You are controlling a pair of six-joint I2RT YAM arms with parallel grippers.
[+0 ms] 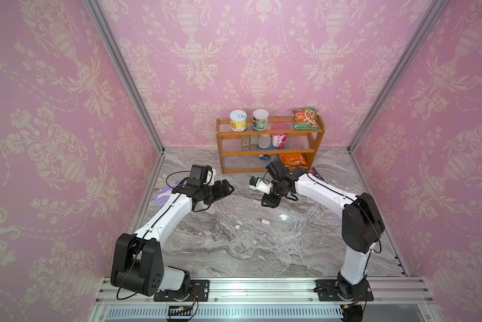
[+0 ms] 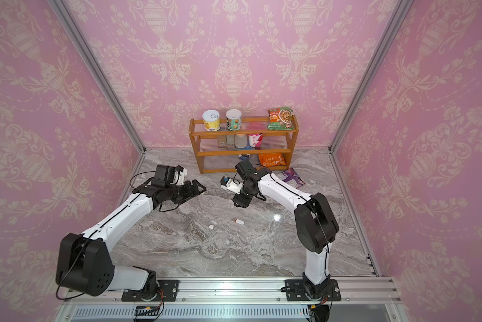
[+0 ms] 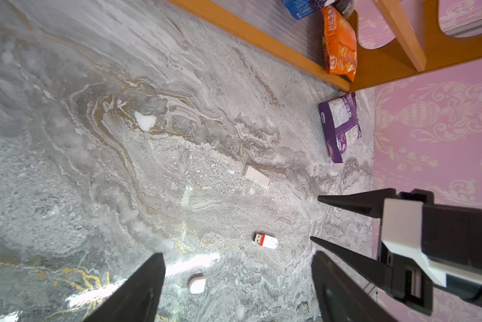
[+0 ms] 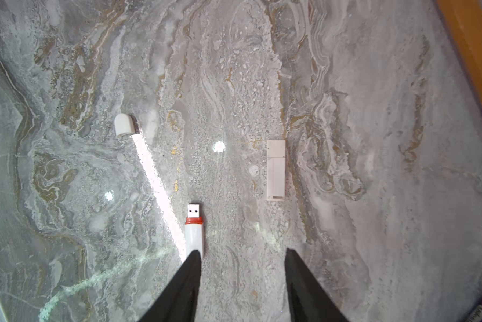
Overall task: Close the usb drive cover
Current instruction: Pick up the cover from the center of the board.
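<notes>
Right wrist cam: the right tool (image 4: 242,251) has its fingers apart, and the usb drive (image 4: 194,231) lies on the counter (image 4: 345,111) right at one fingertip, plug bare, tail end hidden behind it, with its cap (image 4: 124,125) farther out. Left tool (image 3: 238,255) is spread wide too. Both top views shrink those to specks but show the shelf (image 1: 304,135) beyond the tools holding cans (image 1: 237,120) and a green snack bag (image 1: 305,119).

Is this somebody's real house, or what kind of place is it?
Probably a robot test booth dressed like a home: the left arm and right arm bolted to a metal rail, wallpaper panels, a snack shelf.
</notes>
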